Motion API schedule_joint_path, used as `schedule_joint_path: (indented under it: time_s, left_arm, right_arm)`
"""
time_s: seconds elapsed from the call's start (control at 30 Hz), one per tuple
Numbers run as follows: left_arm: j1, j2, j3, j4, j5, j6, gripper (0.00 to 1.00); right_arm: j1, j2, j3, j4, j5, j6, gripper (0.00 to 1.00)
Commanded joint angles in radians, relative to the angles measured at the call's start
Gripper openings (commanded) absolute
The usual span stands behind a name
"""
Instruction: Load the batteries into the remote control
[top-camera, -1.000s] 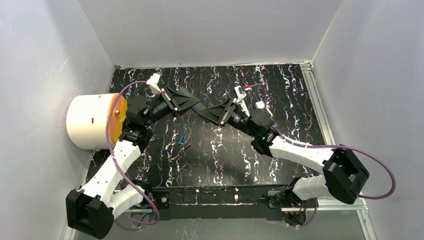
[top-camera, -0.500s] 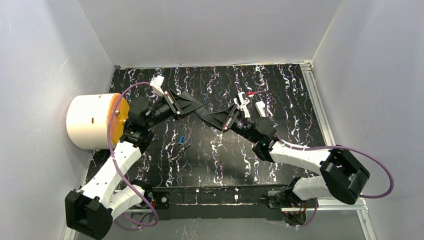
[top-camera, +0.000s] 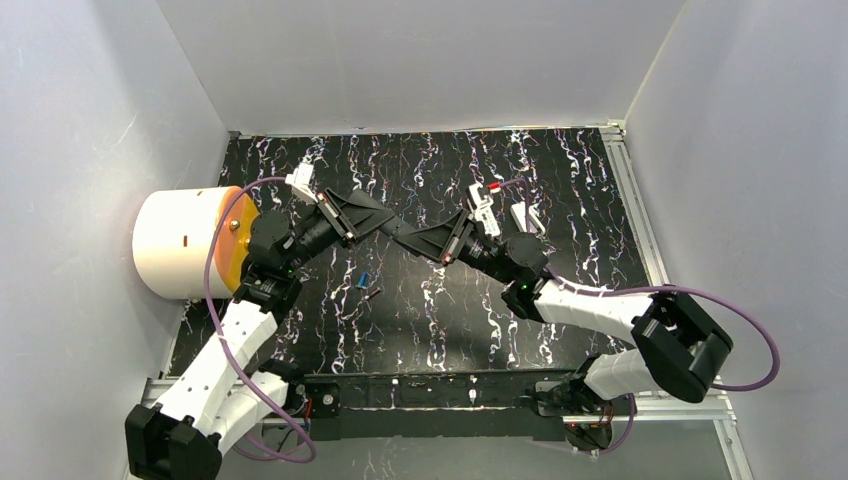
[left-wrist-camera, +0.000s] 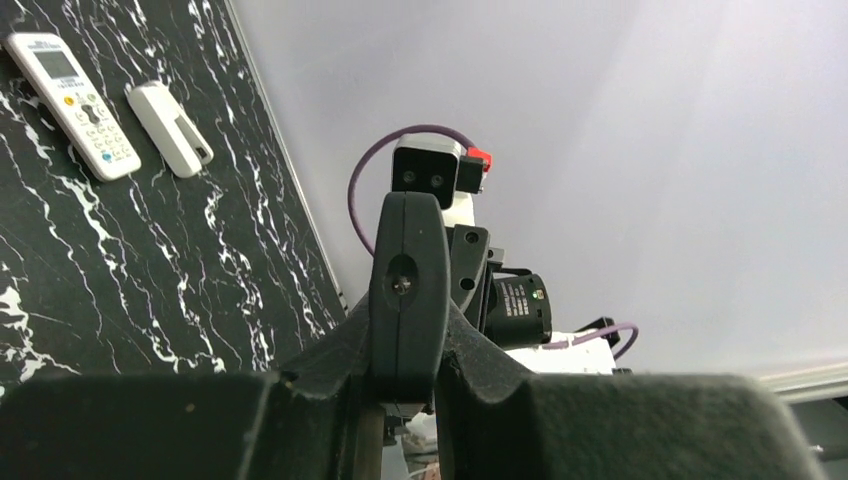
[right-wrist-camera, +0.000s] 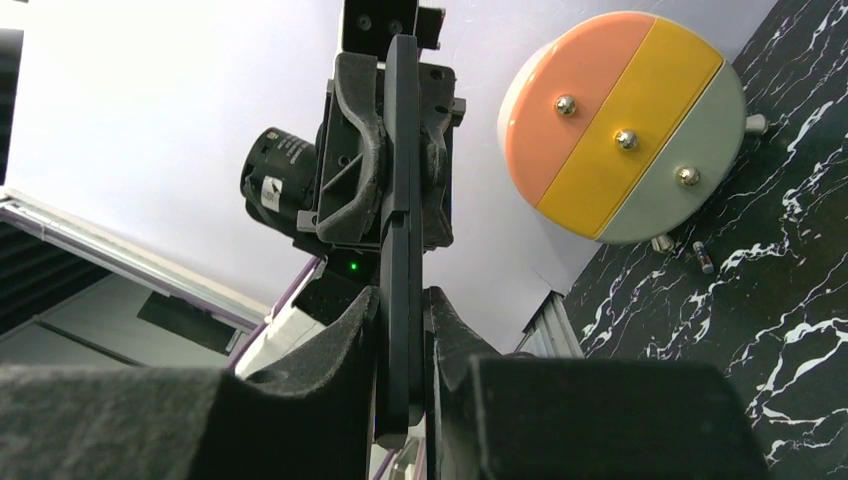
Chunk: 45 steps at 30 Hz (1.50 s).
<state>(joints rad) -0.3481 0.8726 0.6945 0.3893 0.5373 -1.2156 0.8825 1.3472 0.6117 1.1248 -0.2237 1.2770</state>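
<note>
Holding the black remote (top-camera: 404, 234) up off the table (top-camera: 560, 170) between both arms, I had it pinned from either end. My left claw (left-wrist-camera: 405, 372) was closed right down on one end, pads flat against the casing, and from that wrist I was looking straight along the remote's narrow end. My right claw (right-wrist-camera: 400, 345) was clamped on the other end, nipped in tight on the thin edge with no gap showing. Edge-on from the right wrist I could see a small step partway along the body; I read that as the back cover, but I couldn't tell whether it was loose.

The batteries were not in hand at all. The blue battery (top-camera: 364, 279) and the dark battery (top-camera: 373, 294) lay on the table just beside each other, at about seven o'clock from the remote. I saw no green one. The big round drum (top-camera: 185, 243) sat at nine o'clock, and a white remote (left-wrist-camera: 72, 105) with a white cover (left-wrist-camera: 170, 128) beside it lay out toward three o'clock.

Handling-wise, I judged those cells light, hard and smooth, so likely to roll or squirt out of a pinch. I reckoned the place to take one was across its middle, fingers square to its length. The remote looked stiff plastic and fine to grip firmly at the ends.
</note>
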Motion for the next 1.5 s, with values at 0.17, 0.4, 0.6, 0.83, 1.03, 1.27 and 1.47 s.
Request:
schedule_joint_path:
  time_s: [0.17,0.4,0.6,0.83,1.03,1.27,1.47]
  left_arm:
    - [0.052,0.001,-0.02,0.134,-0.076,-0.025,0.0]
    - [0.052,-0.024,-0.063,0.133,-0.074,-0.039,0.0]
    - [0.052,-0.023,-0.085,0.132,-0.086,-0.044,0.0]
    - [0.052,0.004,-0.085,0.133,-0.088,-0.034,0.0]
    - [0.052,0.039,-0.076,0.134,-0.055,-0.012,0.0]
    - [0.052,0.065,-0.051,0.133,-0.018,0.026,0.0]
    - [0.052,0.069,-0.032,0.134,0.006,0.062,0.0]
  right_arm:
    - [-0.023,0.032,0.134,-0.314,0.043,0.024,0.2]
    - [-0.038,0.033,0.194,-0.443,0.048,0.072,0.52]
    - [-0.039,0.007,0.186,-0.4,0.035,0.057,0.74]
    - [-0.04,-0.08,0.141,-0.48,0.059,0.013,0.8]
    - [-0.043,-0.16,0.135,-0.656,0.104,-0.013,0.75]
    - [-0.045,-0.143,0.192,-0.791,0.1,-0.03,0.47]
    - [-0.047,-0.135,0.214,-0.82,0.095,-0.029,0.31]
